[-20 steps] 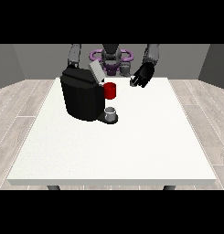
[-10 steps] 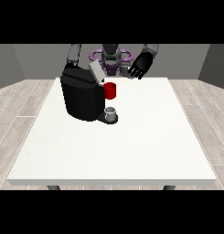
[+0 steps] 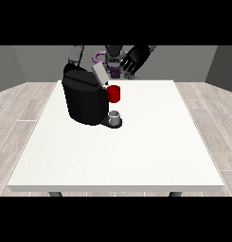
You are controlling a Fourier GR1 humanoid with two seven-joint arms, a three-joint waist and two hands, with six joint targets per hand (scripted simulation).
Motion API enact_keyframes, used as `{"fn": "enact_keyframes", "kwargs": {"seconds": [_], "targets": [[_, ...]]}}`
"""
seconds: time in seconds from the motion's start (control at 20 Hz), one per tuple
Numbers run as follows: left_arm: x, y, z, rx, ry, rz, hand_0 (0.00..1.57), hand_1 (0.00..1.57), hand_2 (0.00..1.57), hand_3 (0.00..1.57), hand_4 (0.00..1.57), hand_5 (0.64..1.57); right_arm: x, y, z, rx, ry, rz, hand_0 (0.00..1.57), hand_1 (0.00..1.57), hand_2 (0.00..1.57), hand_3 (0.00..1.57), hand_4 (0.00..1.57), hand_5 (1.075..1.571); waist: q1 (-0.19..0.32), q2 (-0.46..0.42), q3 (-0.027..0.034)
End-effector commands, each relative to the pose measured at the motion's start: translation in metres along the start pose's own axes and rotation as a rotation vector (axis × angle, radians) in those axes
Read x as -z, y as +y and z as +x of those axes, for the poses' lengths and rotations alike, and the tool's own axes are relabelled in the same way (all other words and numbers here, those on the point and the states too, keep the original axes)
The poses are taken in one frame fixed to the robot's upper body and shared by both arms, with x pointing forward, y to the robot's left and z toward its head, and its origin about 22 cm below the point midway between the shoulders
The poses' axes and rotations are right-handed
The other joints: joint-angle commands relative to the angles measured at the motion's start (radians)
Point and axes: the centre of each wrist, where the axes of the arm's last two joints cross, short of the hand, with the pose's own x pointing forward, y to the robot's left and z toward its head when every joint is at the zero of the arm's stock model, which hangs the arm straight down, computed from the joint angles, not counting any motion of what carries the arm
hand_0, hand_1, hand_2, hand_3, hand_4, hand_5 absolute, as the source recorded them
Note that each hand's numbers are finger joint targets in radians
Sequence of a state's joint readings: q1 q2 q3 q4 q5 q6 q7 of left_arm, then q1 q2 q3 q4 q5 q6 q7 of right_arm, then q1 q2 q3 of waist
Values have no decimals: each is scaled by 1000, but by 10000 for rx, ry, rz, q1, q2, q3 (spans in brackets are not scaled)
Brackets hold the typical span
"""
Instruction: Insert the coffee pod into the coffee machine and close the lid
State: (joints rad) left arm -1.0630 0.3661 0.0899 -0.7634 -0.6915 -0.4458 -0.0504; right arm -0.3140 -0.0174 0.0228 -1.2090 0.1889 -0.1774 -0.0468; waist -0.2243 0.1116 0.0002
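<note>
Hand at the view's right: black, raised above the far edge of the table, back turned toward the camera. Fingers hang downward with a slight bend; nothing is seen between them, but the hand holds the coffee pod, hidden behind them.

Hand at the view's left: hidden behind the machine. Only the grey arm above it shows, so its fingers cannot be told.

Large black boxy coffee machine: below and to the left of the raised hand, nearer the camera, standing on the table's far left part.

Pale grey flat lid: tilted up at the machine's top, just left of and below the raised hand, apart from it.

Red thing at the machine: at the machine's front right face, directly below the raised hand and well under it.

Small grey cup-shaped thing: on the machine's dark base, lower still, under the red thing.

Purple and grey shapes at the robot's body: just left of the raised hand.

Large white flat table: spreads from beneath the hand toward the camera.
</note>
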Motion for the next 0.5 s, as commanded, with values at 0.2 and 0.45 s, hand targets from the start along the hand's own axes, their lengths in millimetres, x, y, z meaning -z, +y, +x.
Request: {"fn": "enact_keyframes", "kwargs": {"seconds": [0.2,0.45], "targets": [[-1,41,21,313,258,822,1247,1247,1299,1249,479,1571,16,-8,32,-191,-937,-91,0,0,0,0,0,1571,-608,738,0],[-2,44,13,282,224,823,1290,1290,1319,1261,478,1571,18,-18,45,15,-836,-183,0,0,0,0,263,1571,-823,859,0]]}}
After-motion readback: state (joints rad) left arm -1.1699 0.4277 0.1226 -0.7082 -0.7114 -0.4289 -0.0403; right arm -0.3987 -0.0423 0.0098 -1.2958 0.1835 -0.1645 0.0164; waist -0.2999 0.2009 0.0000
